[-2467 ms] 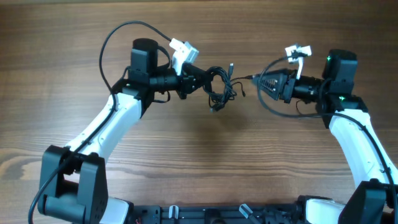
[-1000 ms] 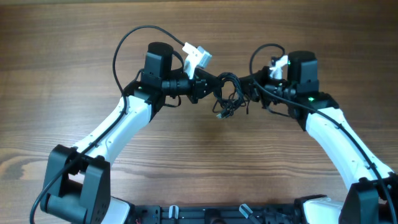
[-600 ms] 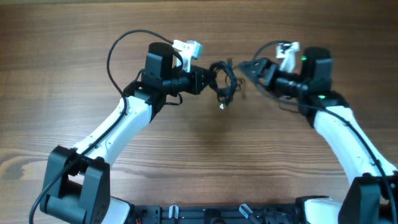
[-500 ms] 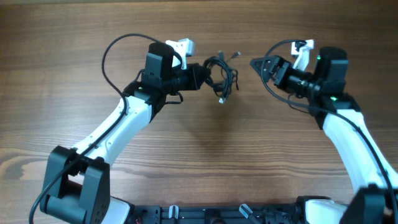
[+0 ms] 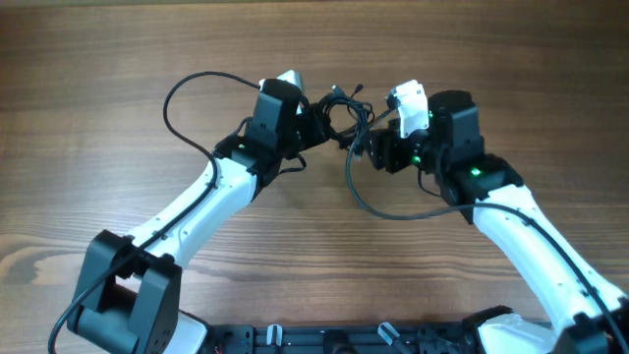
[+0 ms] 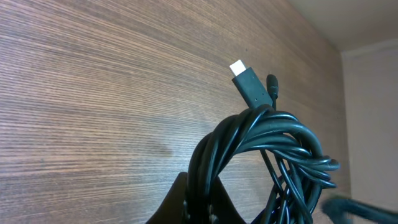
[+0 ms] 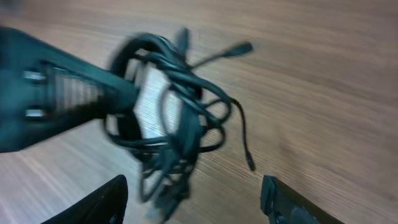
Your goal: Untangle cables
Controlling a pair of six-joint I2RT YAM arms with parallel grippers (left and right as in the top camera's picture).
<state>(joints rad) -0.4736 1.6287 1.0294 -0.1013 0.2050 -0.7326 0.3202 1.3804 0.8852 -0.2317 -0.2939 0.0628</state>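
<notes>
The cables (image 5: 342, 106) form a knotted black bundle held above the wooden table at the top middle. My left gripper (image 5: 316, 120) is shut on several strands of that bundle (image 6: 261, 146), its jaws pinched tight at the bottom edge (image 6: 200, 208). A plug with a white tip (image 6: 239, 70) sticks up from the knot. My right gripper (image 5: 366, 147) is just right of the bundle and open, fingers (image 7: 109, 198) wide apart with nothing between them. In the blurred right wrist view the cables (image 7: 171, 124) hang ahead of the right gripper (image 7: 193, 208), with a loose plug end (image 7: 249, 163) dangling.
The wooden table (image 5: 118, 59) carries nothing else. Each arm trails its own thicker black cable (image 5: 393, 211), looping out at the left (image 5: 182, 93) and under the right wrist. The two arms are close together at the top middle.
The right gripper let go of the bundle, opened and pulled away to the right, then swung back in beside it. The left gripper kept its hold and kept the bundle roughly in place.
</notes>
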